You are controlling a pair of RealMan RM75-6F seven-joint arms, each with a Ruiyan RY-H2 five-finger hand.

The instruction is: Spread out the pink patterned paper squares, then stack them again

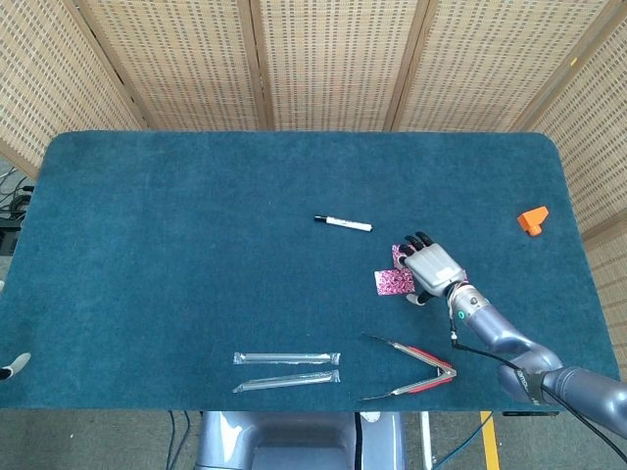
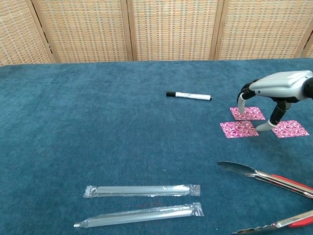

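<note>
Straws: two clear wrapped straws (image 2: 142, 190) lie side by side at the near left of the worktop (image 2: 98, 122), well apart from the work.
Tongs: red-handled tongs (image 2: 266, 177) lie open at the near right, just nearer than the paper.
Paper squares: three pink patterned squares lie flat and separate on the right. Left one (image 2: 238, 129) and right one (image 2: 290, 128) sit level with each other; the far one (image 2: 248, 113) is behind them. None overlap, so the spreading looks done and stacking is judged next.
Right robot hand: the right robot hand (image 2: 274, 93) is arched palm-down over the squares, fingers apart, holding nothing. One fingertip (image 2: 241, 108) reaches down to the far square; the thumb tip is between the two nearer squares. Likely set to slide one sheet onto another.
Left robot hand: not seen in either view.
Marker: a white marker (image 2: 189, 96) lies further back, left of the squares.
Orange block: a small orange block (image 1: 533, 219) sits at the far right.
</note>
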